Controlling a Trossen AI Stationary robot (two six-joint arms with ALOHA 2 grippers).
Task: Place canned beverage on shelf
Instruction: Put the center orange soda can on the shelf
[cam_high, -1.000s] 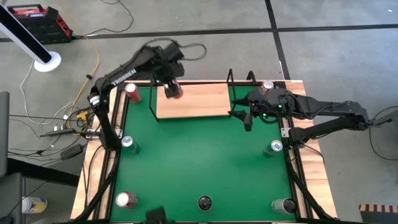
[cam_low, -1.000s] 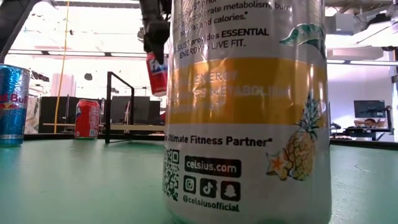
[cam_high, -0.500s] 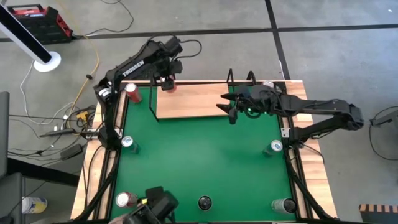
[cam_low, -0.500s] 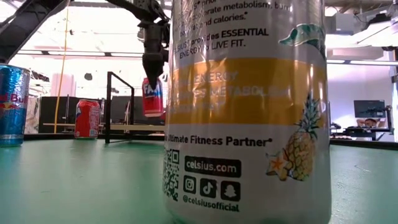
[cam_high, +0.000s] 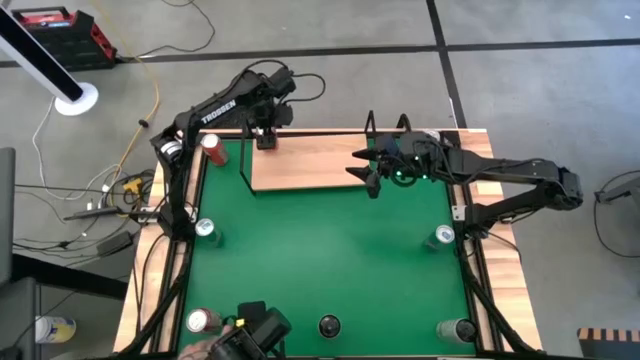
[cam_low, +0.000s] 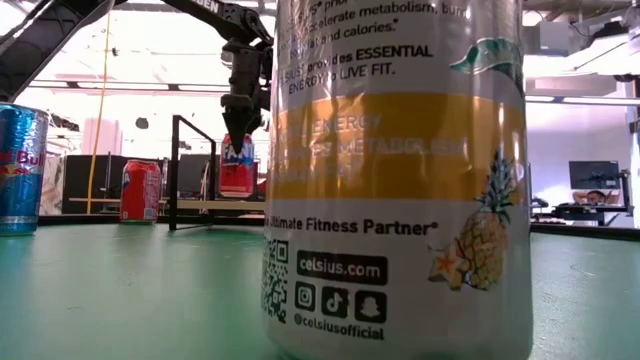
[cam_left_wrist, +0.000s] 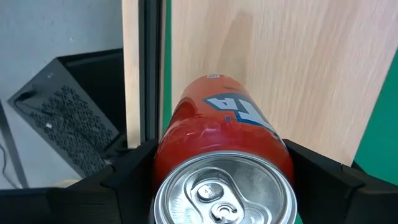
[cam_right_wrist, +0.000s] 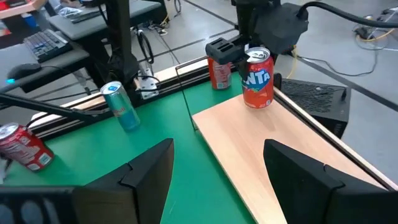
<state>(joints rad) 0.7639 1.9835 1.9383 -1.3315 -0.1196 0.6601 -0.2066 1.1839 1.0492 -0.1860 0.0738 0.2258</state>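
The left gripper (cam_high: 266, 139), clamped on the can (cam_right_wrist: 257, 78), had lowered it onto the shelf (cam_high: 320, 160); release remained

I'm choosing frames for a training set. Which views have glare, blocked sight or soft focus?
Low view: a yellow Celsius can stands close to the lens and blocks much of the picture; the windows behind are blown out. Left wrist view: the Fanta can in the left pincer fills the foreground, its near rim soft. High view: even light.
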